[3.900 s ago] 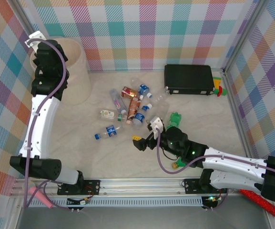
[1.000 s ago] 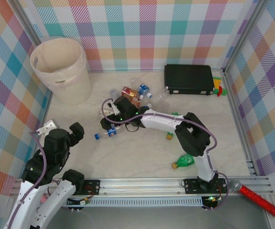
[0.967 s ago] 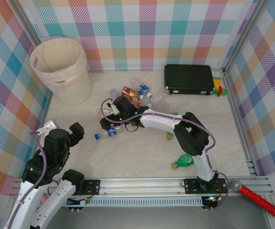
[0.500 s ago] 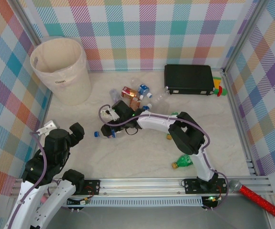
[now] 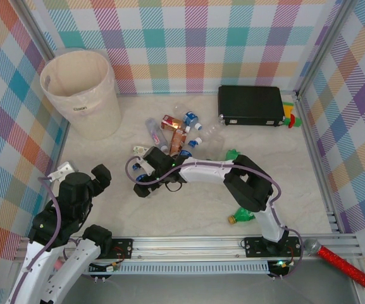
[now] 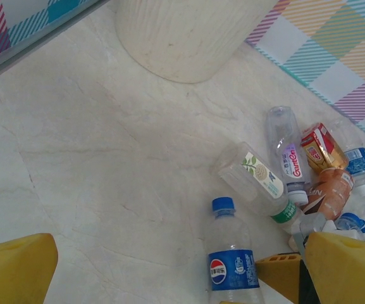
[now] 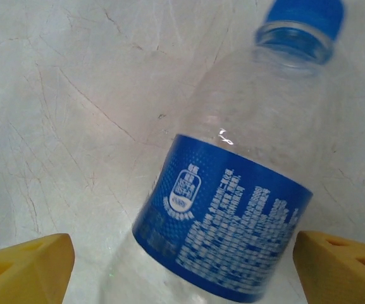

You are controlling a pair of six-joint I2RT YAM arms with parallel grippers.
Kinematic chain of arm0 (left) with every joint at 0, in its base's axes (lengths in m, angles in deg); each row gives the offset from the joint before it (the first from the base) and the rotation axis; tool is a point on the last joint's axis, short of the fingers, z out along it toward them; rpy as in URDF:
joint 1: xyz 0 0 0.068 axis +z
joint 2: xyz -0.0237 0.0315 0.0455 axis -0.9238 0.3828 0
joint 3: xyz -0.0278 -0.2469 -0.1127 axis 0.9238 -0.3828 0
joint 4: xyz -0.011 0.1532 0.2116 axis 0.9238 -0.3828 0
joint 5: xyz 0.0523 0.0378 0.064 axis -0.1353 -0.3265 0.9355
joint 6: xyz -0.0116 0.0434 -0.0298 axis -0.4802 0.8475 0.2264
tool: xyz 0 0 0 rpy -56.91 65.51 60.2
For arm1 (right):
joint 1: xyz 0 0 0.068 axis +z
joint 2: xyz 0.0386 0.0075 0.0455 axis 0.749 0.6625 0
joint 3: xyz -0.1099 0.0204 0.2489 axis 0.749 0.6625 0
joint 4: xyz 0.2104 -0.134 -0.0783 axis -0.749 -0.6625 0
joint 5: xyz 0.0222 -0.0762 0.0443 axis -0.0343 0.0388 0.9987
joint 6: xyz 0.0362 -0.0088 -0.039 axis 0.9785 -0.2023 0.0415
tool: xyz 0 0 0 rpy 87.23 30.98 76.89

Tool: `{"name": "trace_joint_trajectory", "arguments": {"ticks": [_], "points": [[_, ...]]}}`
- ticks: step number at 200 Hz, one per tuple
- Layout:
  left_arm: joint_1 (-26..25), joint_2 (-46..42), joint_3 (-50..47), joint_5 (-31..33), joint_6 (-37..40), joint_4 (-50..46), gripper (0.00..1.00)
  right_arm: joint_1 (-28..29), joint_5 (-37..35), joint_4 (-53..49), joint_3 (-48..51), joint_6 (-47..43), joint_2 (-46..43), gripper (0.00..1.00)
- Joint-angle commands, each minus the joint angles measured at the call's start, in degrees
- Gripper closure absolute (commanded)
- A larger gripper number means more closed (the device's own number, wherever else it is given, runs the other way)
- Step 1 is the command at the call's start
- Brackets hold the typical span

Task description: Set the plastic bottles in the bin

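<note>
Bin (image 5: pixel 92 117) holds liner (image 5: pixel 74 76); bottles (image 5: pixel 176 139) loose on table (image 5: pixel 188 212); L gripper (image 6: pixel 182 269) released, R gripper (image 7: pixel 182 259) unclenched astride blue-label bottle (image 7: pixel 233 215)

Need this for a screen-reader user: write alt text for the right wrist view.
A clear plastic bottle with a blue label and blue cap lies on its side on a pale marbled table, seen close up. The right claw straddles it with its jaws open, its yellow fingertips showing one at each lower corner.

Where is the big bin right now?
Seen from above, the bin stands in the far left corner by the checked walls, left of the bottle pile.
</note>
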Motion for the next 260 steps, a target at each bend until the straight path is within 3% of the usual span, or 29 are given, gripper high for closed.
{"name": "trace_joint_trajectory", "arguments": {"ticks": [1, 63, 134, 181, 221, 260], "points": [[-0.55, -0.54, -0.01, 0.88, -0.95, -1.82, 0.00, 0.34, -1.88, -0.77, -0.01, -1.81, 0.04, 0.12], [-0.57, -0.64, -0.22, 0.39, -1.65, -2.04, 0.00, 0.92, -7.90, -4.86, -4.45, 0.00, 3.51, 0.16], [-0.57, -0.33, -0.06, 0.07, -1.52, -1.51, 0.00, 1.01, -7.72, -5.83, -6.45, 0.16, 5.25, 0.19], [-0.56, -0.33, 1.42, -0.90, -1.49, -2.52, 0.00, 1.05, -8.02, -6.68, -7.71, 0.22, 5.68, 0.30], [-0.57, -0.82, 1.90, -4.67, -2.41, -2.38, 0.00, 1.68, -8.82, -5.06, -4.77, 0.51, 1.62, 0.43], [-0.56, -0.05, -0.89, -11.12, -4.60, 3.45, 0.00, 2.22, -9.96, -1.46, 0.25, 0.51, -5.22, 0.44]]}}
